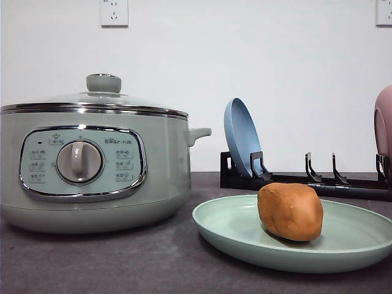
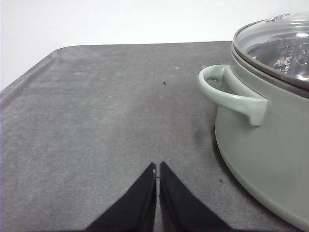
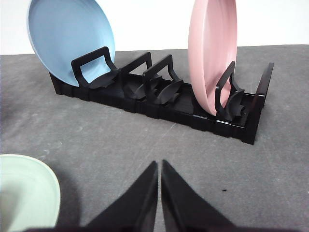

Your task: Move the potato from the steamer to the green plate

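Observation:
The orange-brown potato rests inside the green plate at the front right of the table. To its left stands the sage-green steamer with its glass lid on. In the left wrist view my left gripper is shut with nothing in it, low over the grey table, beside the steamer and its side handle. My right gripper is also shut and empty above the table, with the green plate's rim off to one side and the rack beyond.
A black plate rack sits behind the green plate, holding an upright blue plate and a pink plate. In the right wrist view the rack has free slots between the blue plate and pink plate.

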You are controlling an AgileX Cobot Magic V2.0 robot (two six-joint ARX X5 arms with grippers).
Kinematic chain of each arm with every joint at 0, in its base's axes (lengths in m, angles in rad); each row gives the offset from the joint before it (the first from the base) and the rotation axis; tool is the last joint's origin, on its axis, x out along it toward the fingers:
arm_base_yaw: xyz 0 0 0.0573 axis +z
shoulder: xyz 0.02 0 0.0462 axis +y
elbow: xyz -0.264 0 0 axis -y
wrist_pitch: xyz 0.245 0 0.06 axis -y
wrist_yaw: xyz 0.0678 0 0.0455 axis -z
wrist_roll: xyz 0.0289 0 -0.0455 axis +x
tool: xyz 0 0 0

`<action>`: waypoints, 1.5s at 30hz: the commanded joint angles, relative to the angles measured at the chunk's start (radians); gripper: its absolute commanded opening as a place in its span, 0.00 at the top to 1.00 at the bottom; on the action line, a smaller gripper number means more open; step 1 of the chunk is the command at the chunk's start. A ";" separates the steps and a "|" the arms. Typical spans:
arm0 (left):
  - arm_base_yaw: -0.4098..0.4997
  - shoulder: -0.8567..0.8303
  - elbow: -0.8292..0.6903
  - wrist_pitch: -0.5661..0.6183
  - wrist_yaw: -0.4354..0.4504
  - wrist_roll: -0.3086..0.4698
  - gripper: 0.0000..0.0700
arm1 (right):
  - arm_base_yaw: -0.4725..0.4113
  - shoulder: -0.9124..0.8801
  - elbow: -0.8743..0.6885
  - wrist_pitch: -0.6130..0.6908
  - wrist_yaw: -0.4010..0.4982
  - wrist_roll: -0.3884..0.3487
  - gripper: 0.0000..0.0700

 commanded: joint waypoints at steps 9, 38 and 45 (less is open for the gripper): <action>0.000 -0.002 -0.012 -0.028 -0.001 0.001 1.00 | -0.001 -0.001 -0.005 0.004 0.000 -0.007 1.00; 0.000 -0.002 -0.012 -0.028 -0.001 0.001 1.00 | -0.001 -0.001 -0.005 0.004 0.000 -0.008 1.00; 0.000 -0.002 -0.012 -0.028 -0.001 0.001 1.00 | -0.001 -0.001 -0.005 0.004 0.000 -0.007 1.00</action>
